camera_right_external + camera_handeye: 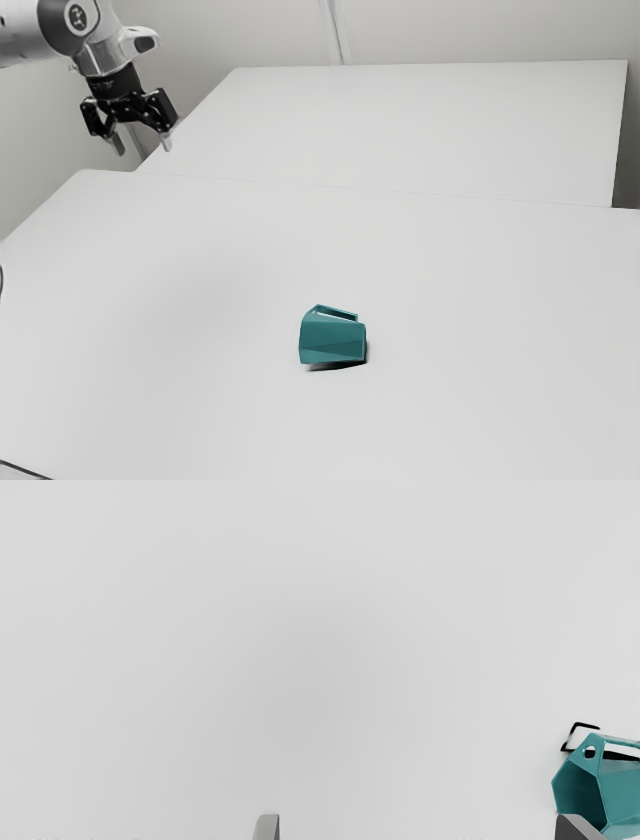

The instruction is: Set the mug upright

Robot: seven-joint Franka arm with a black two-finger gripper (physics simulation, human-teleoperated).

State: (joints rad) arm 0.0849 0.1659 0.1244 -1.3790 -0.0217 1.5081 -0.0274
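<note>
Operator: Exterior view. State the fingers and the workpiece.

Manual: You will find the gripper at the exterior view's upper left, at the end of the arm. Its two fingers are released and spread wide, with an open gap between them. They touch nothing and grasp nothing. The mug lies on its side on the table, well apart from your gripper. Its long axis runs roughly across the view, from the exterior view's left to its right. The handle is along the mug's upper side. From this view you cannot tell which end is the mouth.

Operator: Wrist view. Same items.

Manual: The fingers of your gripper stand far apart, with bare table between their tips. One fingertip overlaps the mug's near edge in the picture; refer to the exterior view, which shows the two apart. The mouth faces inward, toward the space ahead of the finger gap. The long axis extends from the mouth outward past that fingertip, roughly in line with the spread of the fingers. The body's far end is cut off.
</note>
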